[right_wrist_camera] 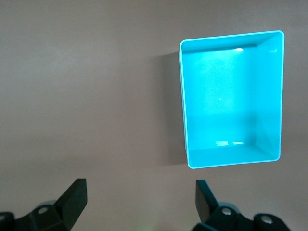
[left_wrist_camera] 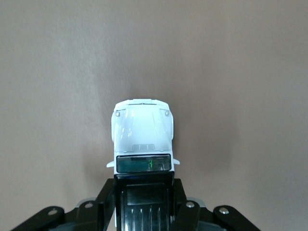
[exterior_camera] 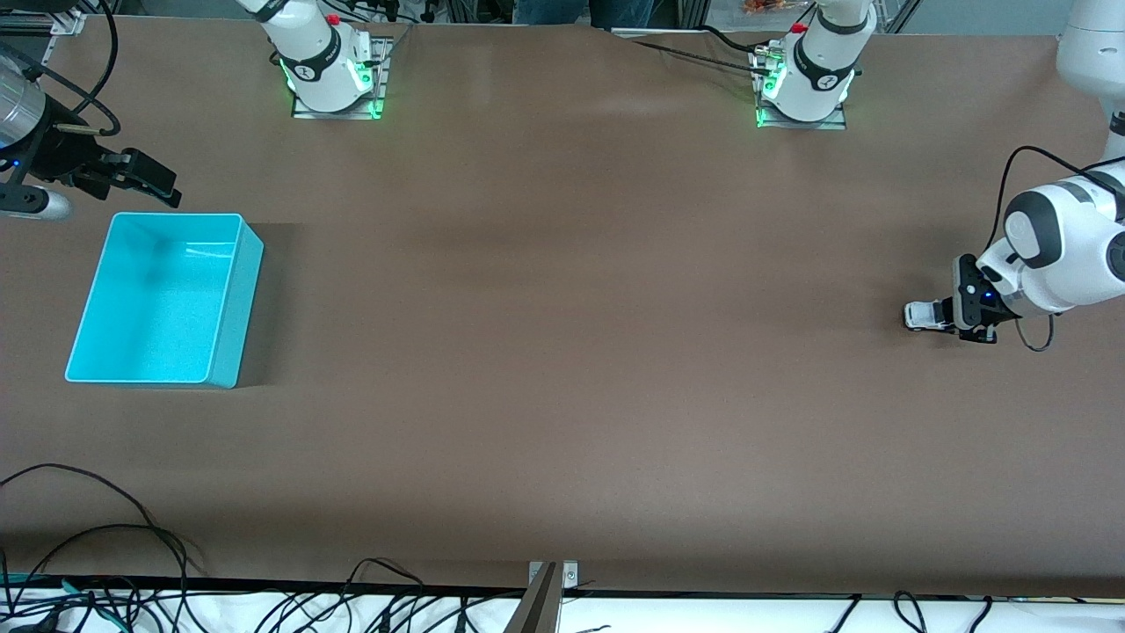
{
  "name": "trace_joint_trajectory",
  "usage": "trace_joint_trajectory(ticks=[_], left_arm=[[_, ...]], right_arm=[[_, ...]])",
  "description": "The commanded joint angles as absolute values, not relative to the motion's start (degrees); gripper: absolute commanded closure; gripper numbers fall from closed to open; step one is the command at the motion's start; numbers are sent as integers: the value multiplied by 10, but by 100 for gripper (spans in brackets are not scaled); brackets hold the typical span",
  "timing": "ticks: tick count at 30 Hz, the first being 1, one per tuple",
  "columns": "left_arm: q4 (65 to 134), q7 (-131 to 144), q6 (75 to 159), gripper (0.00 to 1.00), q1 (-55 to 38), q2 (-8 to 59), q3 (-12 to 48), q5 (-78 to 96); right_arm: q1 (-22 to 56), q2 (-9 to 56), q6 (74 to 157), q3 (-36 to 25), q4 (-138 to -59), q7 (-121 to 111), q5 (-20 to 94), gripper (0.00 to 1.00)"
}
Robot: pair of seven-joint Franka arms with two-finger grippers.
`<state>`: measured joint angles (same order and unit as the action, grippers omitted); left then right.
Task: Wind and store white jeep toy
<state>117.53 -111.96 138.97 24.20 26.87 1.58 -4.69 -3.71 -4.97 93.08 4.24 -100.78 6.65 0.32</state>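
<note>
Step in hand: we judge this to be the winding step; the white jeep toy (exterior_camera: 925, 315) is gripped and sits low on the bench (exterior_camera: 562, 352), nothing yet stored.

Left hand: our left hand (exterior_camera: 958, 318) is down at the bench surface near the edge at the left arm's end, its fingers (left_wrist_camera: 107, 198) clamped on the rear of the jeep. In the left wrist view the black roof panel lies between them and the white hood (left_wrist_camera: 142, 126) points away from the wrist.

Jeep: it appears to rest on the bench, wheels down, though we cannot see the wheels touching.

Right hand: our right hand (exterior_camera: 145, 180) waits in the air near the edge at the right arm's end, just beside the turquoise bin (exterior_camera: 224, 343) on its robot-base side, fingers (right_wrist_camera: 72, 196) spread apart and holding nothing.

Bin: it sits open and empty, near the edge at the right arm's end, well apart from the jeep.

Next move, as we judge it: drag the jeep backward with its wheels pressed to the bench to load the spring, keeping the grip firm so it does not slip or shoot off. Storing then calls for a carry along the whole bench, or a handover to our right hand.
</note>
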Motion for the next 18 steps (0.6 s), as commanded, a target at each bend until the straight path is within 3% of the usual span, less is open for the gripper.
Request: trace_joint_trajectory(ticks=[1, 15, 16, 17, 18], left_arm=[[1171, -1142, 1385, 95, 266, 293, 16, -61], [1148, -1168, 1384, 93, 289, 315, 17, -61], [1148, -1167, 1384, 88, 289, 315, 17, -60], [1147, -1164, 1384, 75, 289, 315, 17, -60], [1146, -1164, 1384, 54, 289, 314, 17, -58]], right_arm=[[-41, -46, 922, 44, -997, 70, 0, 0], [-40, -46, 922, 44, -997, 70, 0, 0], [-40, -46, 922, 44, -997, 70, 0, 0], [-40, -46, 922, 44, -997, 70, 0, 0], [-40, -46, 922, 44, -997, 70, -1, 0]])
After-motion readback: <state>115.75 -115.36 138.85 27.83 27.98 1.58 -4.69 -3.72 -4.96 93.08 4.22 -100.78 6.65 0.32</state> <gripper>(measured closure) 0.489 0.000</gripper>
